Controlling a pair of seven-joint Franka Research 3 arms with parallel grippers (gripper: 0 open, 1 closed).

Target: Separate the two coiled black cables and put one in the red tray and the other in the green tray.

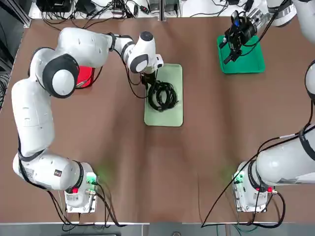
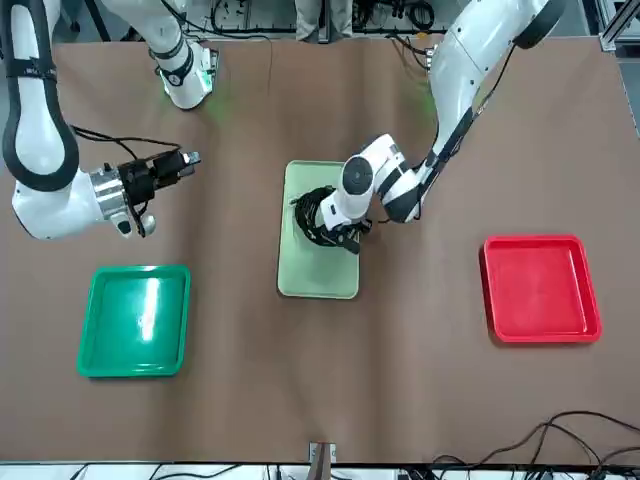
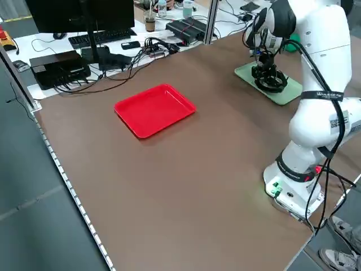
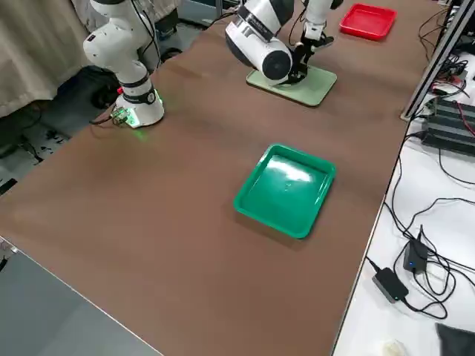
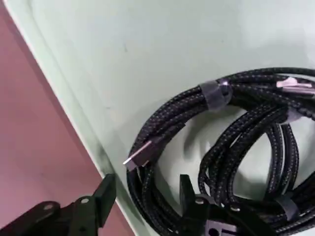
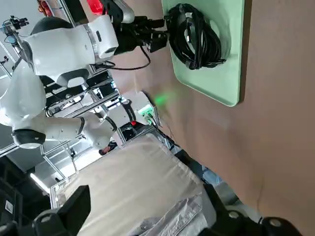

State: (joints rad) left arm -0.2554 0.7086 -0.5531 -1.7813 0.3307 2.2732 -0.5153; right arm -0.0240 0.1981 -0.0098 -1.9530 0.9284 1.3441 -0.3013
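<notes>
Brown tabletop [image 1: 123, 162] lay beneath the pale mint-green rectangular tray [image 5: 138, 44]; two coiled black braided cables [image 5: 167, 110] overlapped beside the left gripper's [image 5: 147, 201] parted jaws; the right gripper's [image 6: 147, 206] jaws stood apart above the table.

Red tray [image 1: 84, 75] partly hidden under left arm [image 1: 64, 73] in top view, larger coil [image 5: 142, 196] cut off in left wrist view

- whole table's brightly lit, with a white glare streak on the green tray [image 2: 147, 310]
- soft shadows inside the coiled cables [image 5: 221, 147], just beside the left gripper's fingers [image 5: 187, 196]
- green glow on the tabletop [image 6: 165, 98], well apart from the right gripper's fingers [image 6: 81, 209]
</notes>
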